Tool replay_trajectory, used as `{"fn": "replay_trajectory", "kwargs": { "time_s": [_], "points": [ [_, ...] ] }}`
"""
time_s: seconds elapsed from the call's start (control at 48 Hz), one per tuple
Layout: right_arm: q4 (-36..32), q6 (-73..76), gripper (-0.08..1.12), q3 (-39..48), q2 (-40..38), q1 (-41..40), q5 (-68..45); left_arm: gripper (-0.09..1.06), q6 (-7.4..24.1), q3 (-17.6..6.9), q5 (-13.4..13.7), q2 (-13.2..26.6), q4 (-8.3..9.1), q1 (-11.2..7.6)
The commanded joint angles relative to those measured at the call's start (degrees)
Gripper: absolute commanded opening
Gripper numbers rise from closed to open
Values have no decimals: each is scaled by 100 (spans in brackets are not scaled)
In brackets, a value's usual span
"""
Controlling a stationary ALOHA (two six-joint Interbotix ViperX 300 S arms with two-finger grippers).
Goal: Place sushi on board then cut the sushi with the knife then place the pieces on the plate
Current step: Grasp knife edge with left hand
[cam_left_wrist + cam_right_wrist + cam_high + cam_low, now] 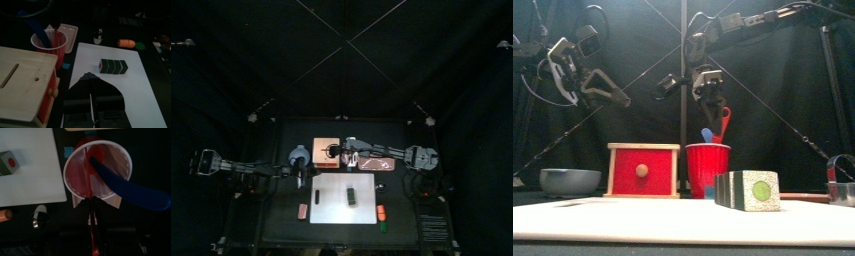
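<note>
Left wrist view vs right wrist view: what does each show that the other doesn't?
Only left wrist: the wooden box, and the sushi roll seen side-on, its blocks together on the white board. Only right wrist: a look straight down into the red cup; the roll shows just one end. Both: board, roll, cup, blue knife, and an orange toy off the board.

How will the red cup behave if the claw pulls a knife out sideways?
Red cup narrows toward its base and looks thin-walled, so it is probably light and apt to tip. Blue knife leans on its rim; a slanted pull may lever it over.
</note>
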Motion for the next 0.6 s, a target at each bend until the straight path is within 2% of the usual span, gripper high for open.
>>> {"fn": "replay_trajectory", "kwargs": {
  "time_s": [0.021,0.292,0.604],
  "points": [
    [-9,-9,38,-220,-343,-35,44,-2,-9,-62,-26,-18,0,18],
    [-9,26,38,-202,-879,-53,105,-2,-18,-62,-26,-70,0,18],
    [-53,123,38,-114,-1951,-44,53,-2,18,-62,-26,-457,9,18]
  ]
}}
